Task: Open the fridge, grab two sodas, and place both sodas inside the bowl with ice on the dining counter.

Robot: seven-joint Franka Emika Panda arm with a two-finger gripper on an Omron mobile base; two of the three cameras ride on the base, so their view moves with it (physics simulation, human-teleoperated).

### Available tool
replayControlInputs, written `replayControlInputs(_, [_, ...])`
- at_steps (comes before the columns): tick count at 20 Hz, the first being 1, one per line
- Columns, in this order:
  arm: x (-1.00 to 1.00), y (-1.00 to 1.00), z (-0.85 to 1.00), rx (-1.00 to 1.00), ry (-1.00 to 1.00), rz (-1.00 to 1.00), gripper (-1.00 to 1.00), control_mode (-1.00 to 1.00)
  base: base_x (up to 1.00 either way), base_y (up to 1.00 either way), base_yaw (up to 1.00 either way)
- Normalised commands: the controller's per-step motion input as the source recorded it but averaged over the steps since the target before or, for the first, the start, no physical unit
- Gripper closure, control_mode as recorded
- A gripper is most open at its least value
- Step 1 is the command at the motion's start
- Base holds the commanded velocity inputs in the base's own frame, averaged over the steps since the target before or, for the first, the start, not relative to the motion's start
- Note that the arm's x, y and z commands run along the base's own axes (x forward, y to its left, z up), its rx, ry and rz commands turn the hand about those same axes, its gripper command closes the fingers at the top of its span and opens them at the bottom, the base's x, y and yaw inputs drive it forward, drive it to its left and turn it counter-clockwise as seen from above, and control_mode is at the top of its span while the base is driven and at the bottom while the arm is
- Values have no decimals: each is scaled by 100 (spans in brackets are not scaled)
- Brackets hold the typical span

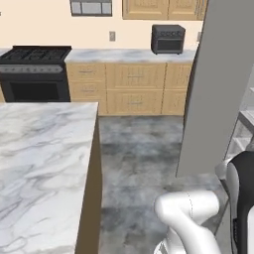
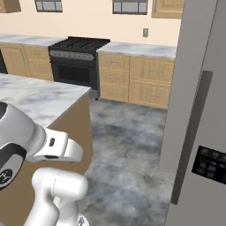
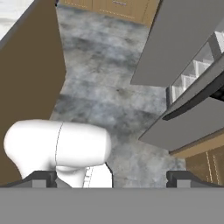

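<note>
The fridge (image 1: pixel 213 84) stands at about three o'clock in the left base view, one grey door swung out toward the floor and white inner shelves (image 3: pixel 192 72) showing behind it in the hand view, where a second door with a curved black handle (image 3: pixel 192 103) also stands ajar. The pincer (image 3: pixel 112 177) has its two dark fingertips wide apart and holds nothing, pointing down at the grey mottled floor (image 3: pixel 109 87). The marble-topped dining surface (image 1: pixel 39 163) lies at nine o'clock, the black stove (image 1: pixel 34 72) at eleven.
</note>
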Motion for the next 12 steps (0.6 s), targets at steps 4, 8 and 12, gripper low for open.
replayControlInputs(4, [0, 0, 0, 0, 0, 0, -100, 100, 46, 58, -11])
replayControlInputs(8, [0, 0, 0, 0, 0, 0, -100, 100, 53, 49, -12])
replayControlInputs(12, [0, 0, 0, 0, 0, 0, -100, 100, 89, 4, -12])
